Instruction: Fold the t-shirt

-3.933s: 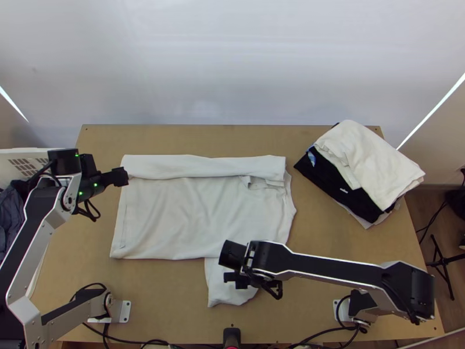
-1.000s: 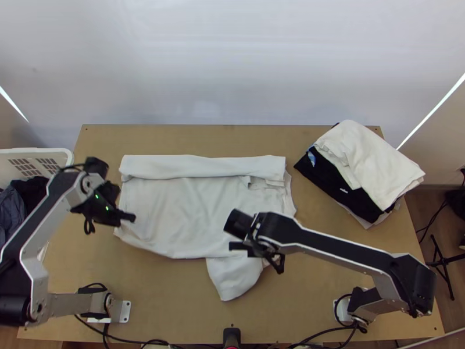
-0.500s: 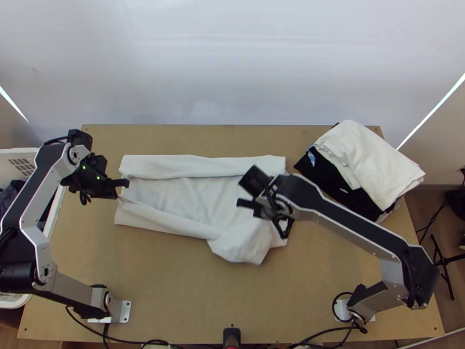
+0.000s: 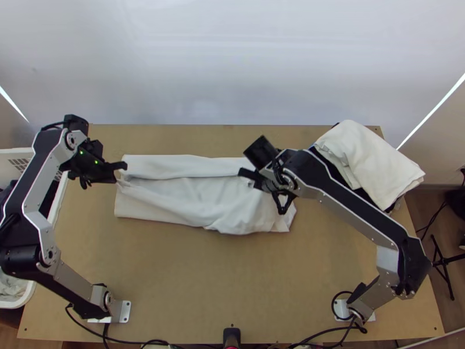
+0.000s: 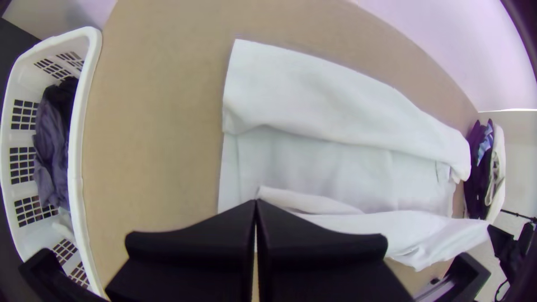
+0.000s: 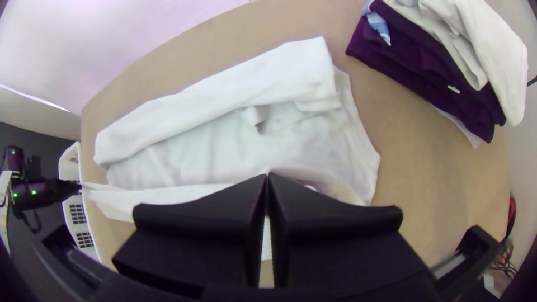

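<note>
I hold the left claw (image 4: 123,166) clamped on the left end of the t-shirt's near side, fingers pressed together on the cloth. I hold the right claw (image 4: 243,173) clamped on the same side farther right, fingers likewise together. Between the two claws, the gripped cloth runs in a raised strip above the body of the t-shirt (image 4: 197,192). The t-shirt lies crosswise on the desk (image 4: 203,291), beyond its middle; its far side is folded inward as a long flat band. To the right, near the far corner, a stack holds a white cloth (image 4: 372,160) on top of dark cloth (image 6: 425,67). At the left edge, a white basket (image 5: 84,112) contains dark clothes (image 5: 50,151).
</note>
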Robot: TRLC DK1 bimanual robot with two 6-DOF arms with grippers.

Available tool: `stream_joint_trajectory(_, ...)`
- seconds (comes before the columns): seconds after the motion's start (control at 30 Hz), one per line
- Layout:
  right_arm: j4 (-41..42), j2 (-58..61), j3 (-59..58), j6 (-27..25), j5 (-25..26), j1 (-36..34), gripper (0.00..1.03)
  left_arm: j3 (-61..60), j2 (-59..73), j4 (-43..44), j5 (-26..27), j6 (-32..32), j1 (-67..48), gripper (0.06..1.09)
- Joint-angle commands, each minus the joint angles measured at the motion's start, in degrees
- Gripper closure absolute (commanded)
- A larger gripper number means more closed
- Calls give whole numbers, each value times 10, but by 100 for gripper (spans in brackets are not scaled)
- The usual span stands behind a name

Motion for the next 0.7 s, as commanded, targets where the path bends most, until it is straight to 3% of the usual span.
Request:
stream_joint_trajectory(0.0,3,23,43,-7,9,-32,100,60,43,0,1,-25,11,105)
stream_joint_trajectory(0.67,15,136,99,-25,26,-104,100,180,124,-14,0,-58,2,105)
